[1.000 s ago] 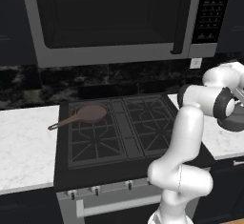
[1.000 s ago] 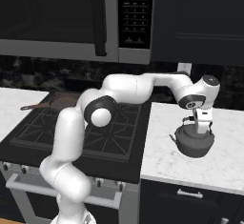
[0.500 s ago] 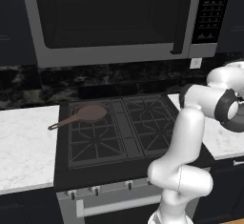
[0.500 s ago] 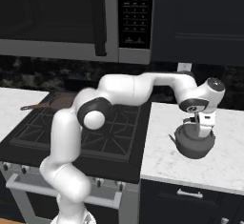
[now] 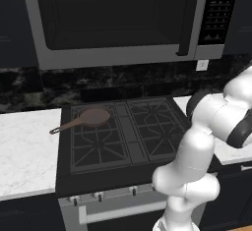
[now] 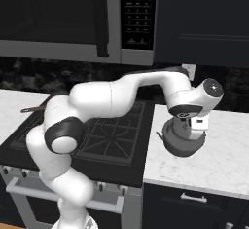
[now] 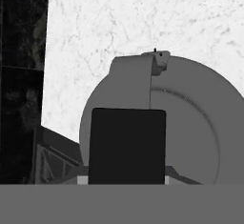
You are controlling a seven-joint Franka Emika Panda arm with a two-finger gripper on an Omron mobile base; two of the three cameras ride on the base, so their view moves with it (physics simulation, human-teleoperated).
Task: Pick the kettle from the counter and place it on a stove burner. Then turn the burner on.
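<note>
The grey metal kettle hangs at the counter's left edge, just right of the cooktop. My gripper comes down on it from above and is shut on its dark arched handle. In the hand view the kettle's round body sits under the hand, with white marble beyond and a corner of the stove at lower left. The nearest stove burner is a bare black grate to the kettle's left. The fingertips are hidden by the handle.
A brown long-handled frying pan lies on the back left burner. The other grates are bare. Small silver knobs line the stove front. A microwave hangs overhead. My white arm arches over the cooktop's right side.
The hand and the kettle have shifted left together, from the middle of the right counter to its edge beside the stove. The pan has stayed put.
</note>
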